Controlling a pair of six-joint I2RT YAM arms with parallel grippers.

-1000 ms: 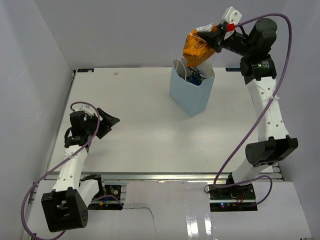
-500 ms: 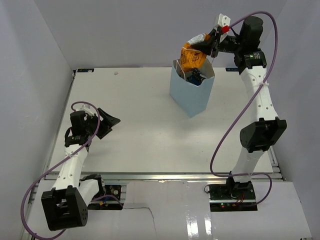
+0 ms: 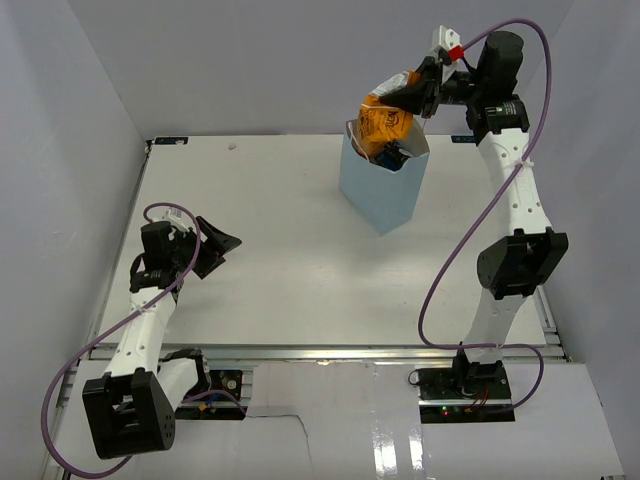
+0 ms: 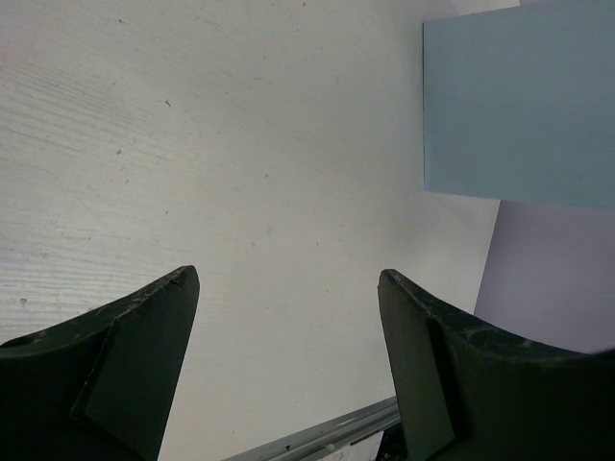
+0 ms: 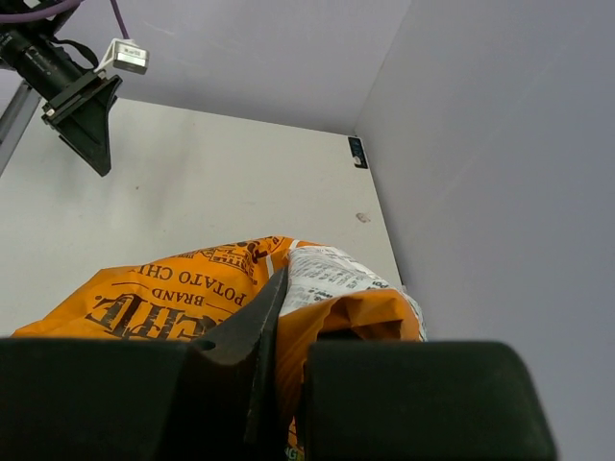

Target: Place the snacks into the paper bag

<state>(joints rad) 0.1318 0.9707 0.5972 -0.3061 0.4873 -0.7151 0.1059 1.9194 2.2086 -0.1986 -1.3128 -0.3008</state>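
Note:
The light blue paper bag (image 3: 380, 190) stands upright at the back of the table. It also shows in the left wrist view (image 4: 519, 106). My right gripper (image 3: 418, 92) is shut on the top of the orange chip bag (image 3: 385, 122) and holds it over the bag's mouth, its lower end inside the opening. In the right wrist view the orange chip bag (image 5: 183, 293) is pinched between my fingers (image 5: 255, 327). A blue packet (image 3: 392, 155) shows inside the bag. My left gripper (image 3: 218, 243) is open and empty, low over the table's left side (image 4: 288, 288).
White table top (image 3: 270, 250) with grey walls on the left, back and right. A metal rail (image 3: 330, 352) runs along the near edge.
My right gripper has shifted slightly left and lower with the chip bag, and the bag's lower end has gone into the paper bag's mouth. The left arm has not moved.

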